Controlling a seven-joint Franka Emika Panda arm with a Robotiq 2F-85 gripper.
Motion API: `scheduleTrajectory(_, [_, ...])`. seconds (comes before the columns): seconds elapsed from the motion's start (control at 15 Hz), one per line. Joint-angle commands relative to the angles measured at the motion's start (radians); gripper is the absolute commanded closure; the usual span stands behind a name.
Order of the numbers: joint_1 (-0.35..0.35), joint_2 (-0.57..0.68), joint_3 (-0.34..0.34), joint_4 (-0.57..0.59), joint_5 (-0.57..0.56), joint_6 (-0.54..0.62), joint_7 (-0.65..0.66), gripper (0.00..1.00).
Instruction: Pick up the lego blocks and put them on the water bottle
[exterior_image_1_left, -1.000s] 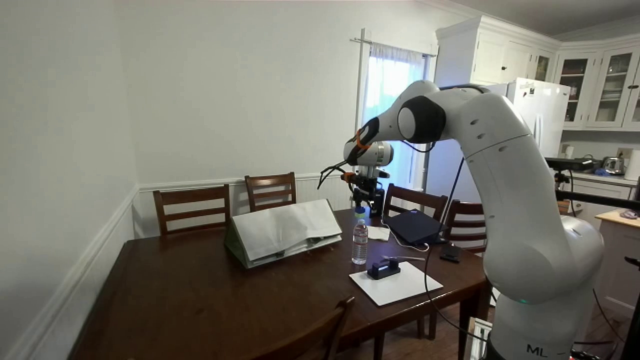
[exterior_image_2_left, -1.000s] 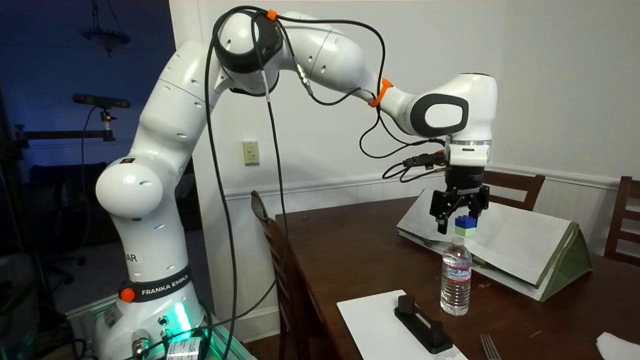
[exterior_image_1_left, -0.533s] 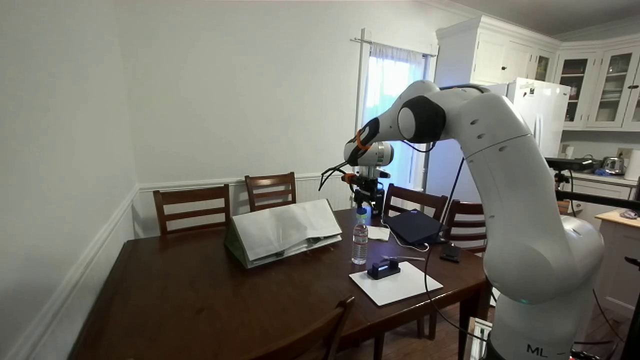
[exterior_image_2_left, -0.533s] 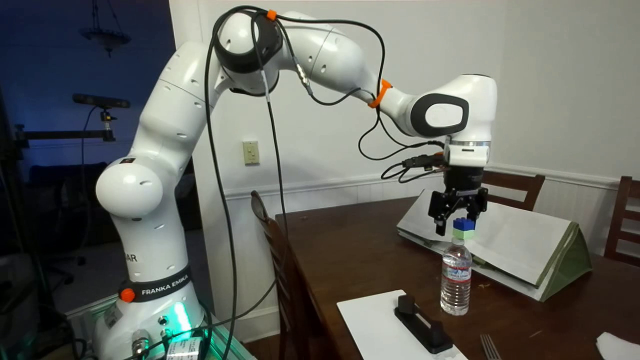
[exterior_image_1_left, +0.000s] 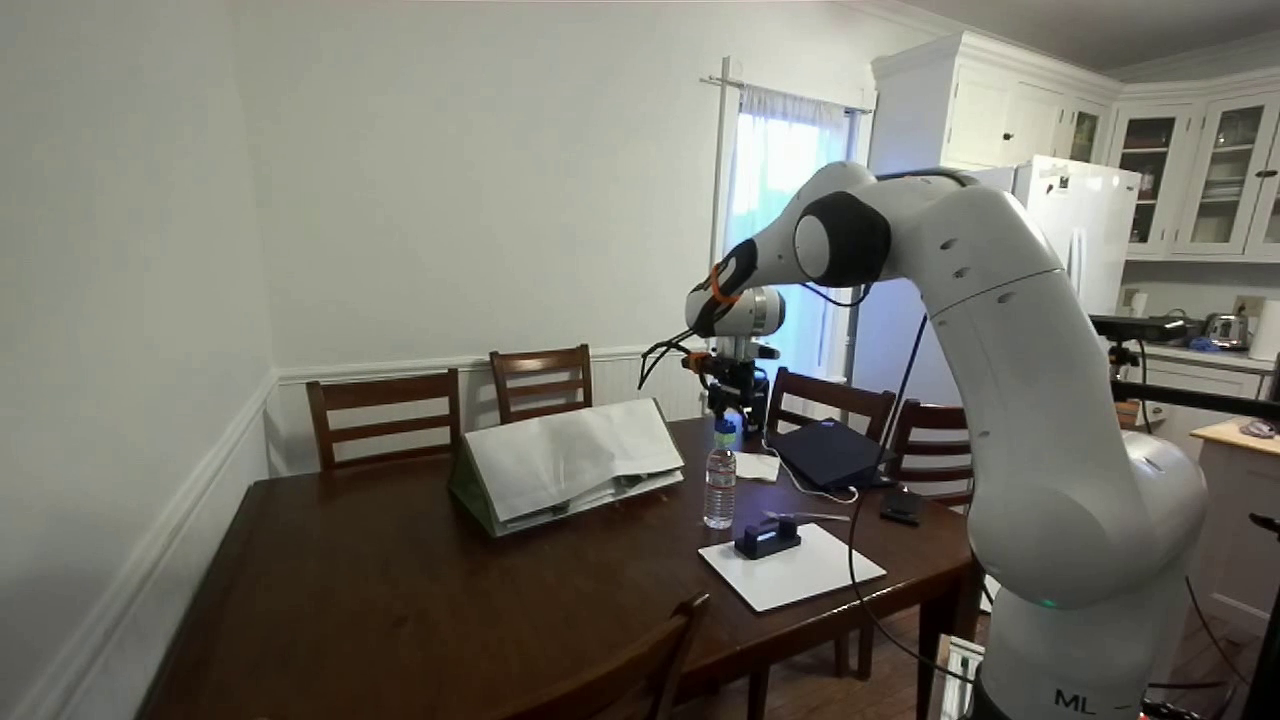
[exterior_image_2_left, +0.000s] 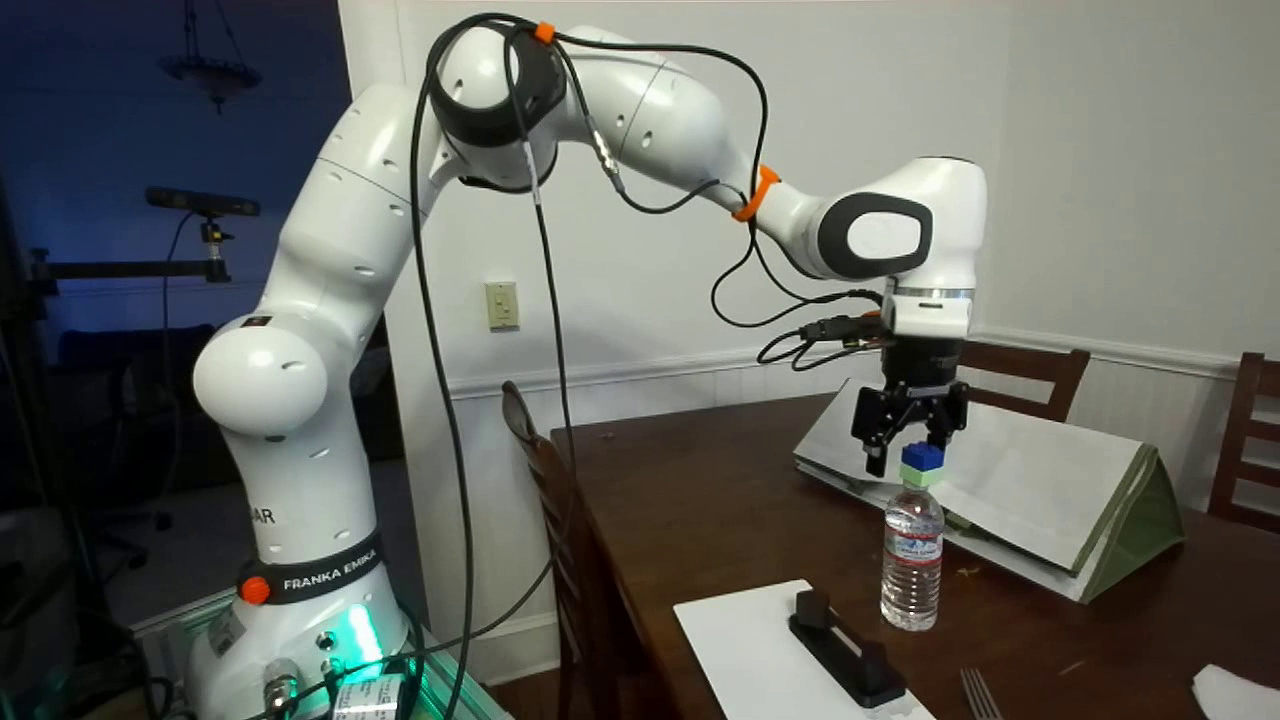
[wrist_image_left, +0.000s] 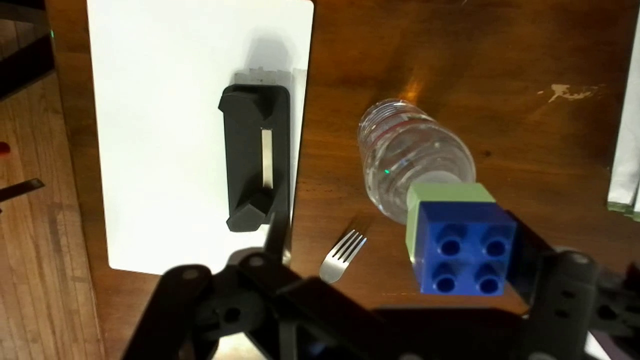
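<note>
The lego blocks, a blue one (exterior_image_2_left: 921, 457) stacked on a pale green one (exterior_image_2_left: 920, 477), stand at the top of the clear water bottle (exterior_image_2_left: 911, 560). They also show in an exterior view (exterior_image_1_left: 725, 431). In the wrist view the blue block (wrist_image_left: 467, 250) shows its studs, and the green block (wrist_image_left: 445, 192) covers the top of the bottle (wrist_image_left: 410, 150). My gripper (exterior_image_2_left: 907, 452) is open around the blocks. In the wrist view its fingers (wrist_image_left: 400, 245) are wide apart; the blocks lie beside the right finger, with a broad gap to the left one. Whether the right finger touches them is unclear.
A black holder (wrist_image_left: 257, 160) lies on a white board (wrist_image_left: 160, 140) beside the bottle. A fork (wrist_image_left: 342, 256) lies close by. A large open book (exterior_image_1_left: 575, 455) stands tent-like on the table behind. A dark laptop (exterior_image_1_left: 830, 452) and a white napkin (exterior_image_1_left: 757, 467) are also there.
The gripper has moved slightly down and toward the robot base. The blocks have come down from just above the bottle to its top, lower relative to the fingertips. The bottle has not moved.
</note>
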Motion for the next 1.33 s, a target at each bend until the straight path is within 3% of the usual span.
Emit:
scheduleTrajectory(0.0, [0.013, -0.024, -0.009, -0.029, -0.027, -0.001, 0.01, 0.0])
scheduleTrajectory(0.93, [0.001, -0.046, 0.026, -0.029, 0.012, 0.038, -0.048, 0.0])
scheduleTrajectory(1.13, [0.001, -0.108, 0.045, -0.06, 0.01, 0.047, -0.158, 0.0])
scheduleTrajectory(1.27, [0.032, -0.216, 0.029, -0.108, -0.06, -0.008, -0.244, 0.0])
